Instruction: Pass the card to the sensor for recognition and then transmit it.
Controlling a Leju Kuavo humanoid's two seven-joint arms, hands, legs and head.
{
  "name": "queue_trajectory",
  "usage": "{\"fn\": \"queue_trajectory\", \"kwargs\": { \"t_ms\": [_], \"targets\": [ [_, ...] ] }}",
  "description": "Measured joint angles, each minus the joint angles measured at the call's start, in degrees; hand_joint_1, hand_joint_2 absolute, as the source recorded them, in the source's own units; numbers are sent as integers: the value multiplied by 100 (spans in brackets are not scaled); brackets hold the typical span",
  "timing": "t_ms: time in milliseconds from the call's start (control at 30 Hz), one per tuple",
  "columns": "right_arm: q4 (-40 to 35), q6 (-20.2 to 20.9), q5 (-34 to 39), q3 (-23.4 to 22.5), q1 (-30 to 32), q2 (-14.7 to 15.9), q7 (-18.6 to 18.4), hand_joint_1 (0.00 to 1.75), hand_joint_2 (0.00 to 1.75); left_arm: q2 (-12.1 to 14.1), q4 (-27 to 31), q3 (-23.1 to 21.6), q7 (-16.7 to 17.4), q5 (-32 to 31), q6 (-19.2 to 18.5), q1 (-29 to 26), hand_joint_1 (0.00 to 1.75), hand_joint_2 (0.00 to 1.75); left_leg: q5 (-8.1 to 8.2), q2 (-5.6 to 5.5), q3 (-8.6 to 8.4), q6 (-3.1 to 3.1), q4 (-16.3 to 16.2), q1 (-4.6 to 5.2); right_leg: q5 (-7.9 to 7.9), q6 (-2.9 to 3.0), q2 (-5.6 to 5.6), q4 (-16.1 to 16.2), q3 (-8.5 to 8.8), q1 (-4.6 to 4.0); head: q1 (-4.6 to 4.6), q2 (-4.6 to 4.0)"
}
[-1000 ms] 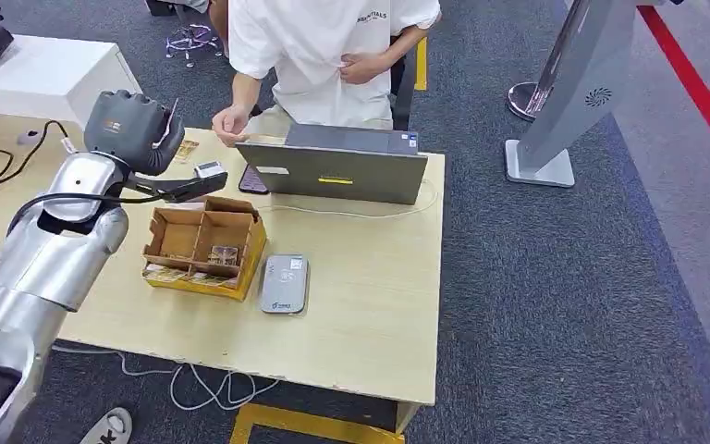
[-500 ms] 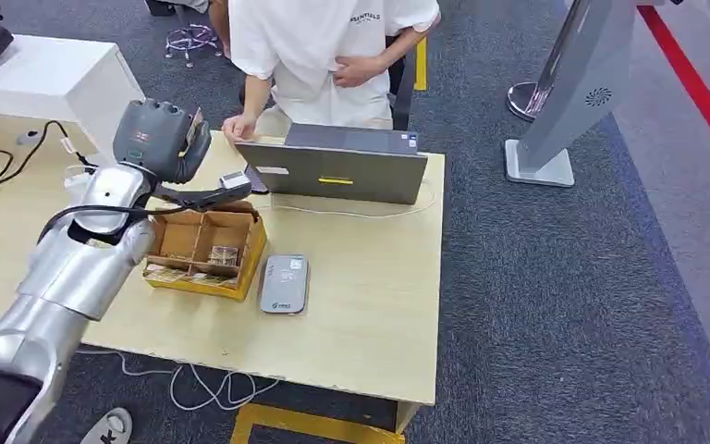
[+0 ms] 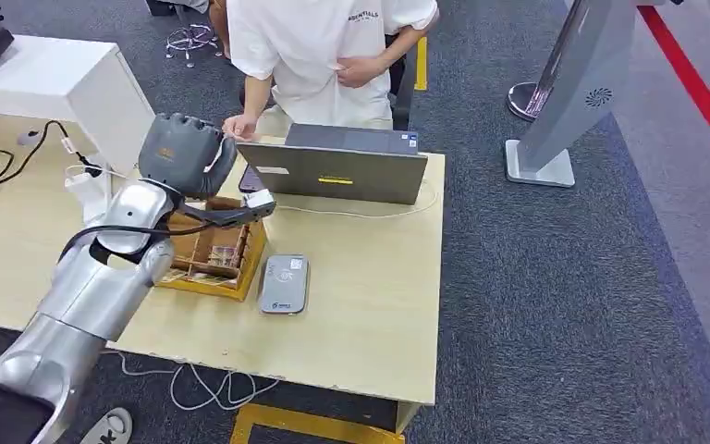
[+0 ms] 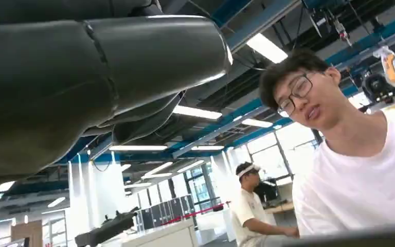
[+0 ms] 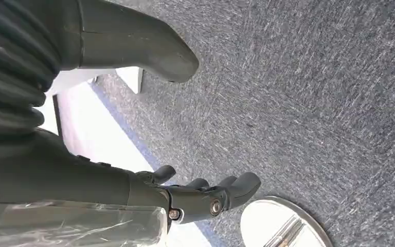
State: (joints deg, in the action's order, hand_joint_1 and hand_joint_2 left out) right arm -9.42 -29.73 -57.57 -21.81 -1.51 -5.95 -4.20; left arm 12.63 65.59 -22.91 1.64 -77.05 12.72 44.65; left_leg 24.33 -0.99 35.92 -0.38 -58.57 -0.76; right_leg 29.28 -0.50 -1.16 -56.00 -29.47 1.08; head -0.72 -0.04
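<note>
- Grey and rounded, the left robot hand (image 3: 188,153) sits in the upper left of the head view, raised above the cardboard box (image 3: 211,252) on the table (image 3: 370,296).
- A thin pale edge, most likely the card (image 3: 216,155), shows against the curled fingers; I judge the card is held, though the grip itself is hidden.
- The sensor (image 3: 284,283), a flat grey pad, lies on the table just right of the box, near the middle of the frame and below the hand.
- The step in hand looks like carrying the card toward the sensor; recognition is not yet done.
- Next, the hand needs to travel right and down, bringing the card flat over the pad.
- A person (image 3: 319,51) sits behind the laptop (image 3: 333,171), likely the one to receive the card.
- The right robot hand (image 5: 205,198) hangs over carpet, fingers loosely spread, holding nothing.
</note>
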Motion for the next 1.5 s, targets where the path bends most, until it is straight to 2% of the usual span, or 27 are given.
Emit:
{"fn": "queue_trajectory", "kwargs": {
  "t_ms": [67, 233, 433, 700, 733, 833, 867, 967, 1000, 1167, 1500],
  "targets": [
    [0, 0, -4, -20, 1, 0, 7, 0, 175, 39, 94, -68, 37, -57, -129, -82, 175, 0, 0, 0, 0, 0, 0, 0, 0, 0, 0, 0, -1, 0, 0, -2],
    [0, 0, -9, -52, 6, 0, 7, 0, 175, 101, 223, -120, 39, -70, -181, -193, 175, 0, 0, -1, 0, 0, 0, 0, 0, -1, 0, 0, -1, 0, 0, -2],
    [0, 0, -13, -105, 15, 2, 35, 0, 175, 206, 376, -225, 39, -32, -494, -301, 175, 0, 0, 0, 0, 0, 0, 0, 0, -1, 0, 0, 0, 0, 0, -2],
    [0, 0, -20, -122, 20, 2, 59, 0, 175, 295, 524, -291, 39, -13, -520, -485, 175, 0, 0, 0, 0, 0, 0, 0, 1, -1, 0, 0, 0, 0, 0, -2],
    [0, 0, -22, -122, 20, 2, 61, 0, 175, 306, 535, -291, 39, 20, -520, -500, 0, 175, 0, 0, 0, 0, 0, 0, 1, -1, 0, 0, 0, 0, -2, -2],
    [0, 0, -39, -125, 23, 2, 65, 0, 175, 328, 548, -291, 22, 146, -489, -557, 0, 175, 0, 0, 0, 0, 0, 0, 1, -1, 0, 0, 1, 0, 0, -2],
    [0, 0, -57, -125, 23, 2, 68, 0, 175, 350, 548, -291, 15, 171, -417, -580, 0, 0, 0, 0, 0, 0, 0, 0, 1, -1, 0, 0, 1, 0, 0, -2],
    [0, 0, -68, -135, 26, 2, 70, 0, 175, 387, 555, -291, 41, 234, 39, -668, 0, 0, 0, -1, 0, 0, 0, 0, 1, -1, 1, 0, 1, 0, -2, -2],
    [0, 0, -83, -142, 25, 2, 70, 0, 175, 402, 561, -288, 85, 245, 136, -702, 0, 175, 0, -1, 0, 0, 0, 0, 1, -1, 1, 0, 2, 0, 0, -2],
    [0, 0, -164, -210, 27, 2, 68, 0, 175, 448, 562, -120, 267, 162, 333, -897, 0, 175, 0, -1, 1, 0, 1, 0, 1, -1, 0, 0, 2, 0, 0, -2],
    [0, 0, -271, -262, 27, 2, 59, 0, 175, 595, 413, 363, 275, 188, 685, -1156, 0, 175, 0, -1, 0, 0, 2, 0, 2, -1, 1, 0, 1, 0, 0, -2]
  ]
}}
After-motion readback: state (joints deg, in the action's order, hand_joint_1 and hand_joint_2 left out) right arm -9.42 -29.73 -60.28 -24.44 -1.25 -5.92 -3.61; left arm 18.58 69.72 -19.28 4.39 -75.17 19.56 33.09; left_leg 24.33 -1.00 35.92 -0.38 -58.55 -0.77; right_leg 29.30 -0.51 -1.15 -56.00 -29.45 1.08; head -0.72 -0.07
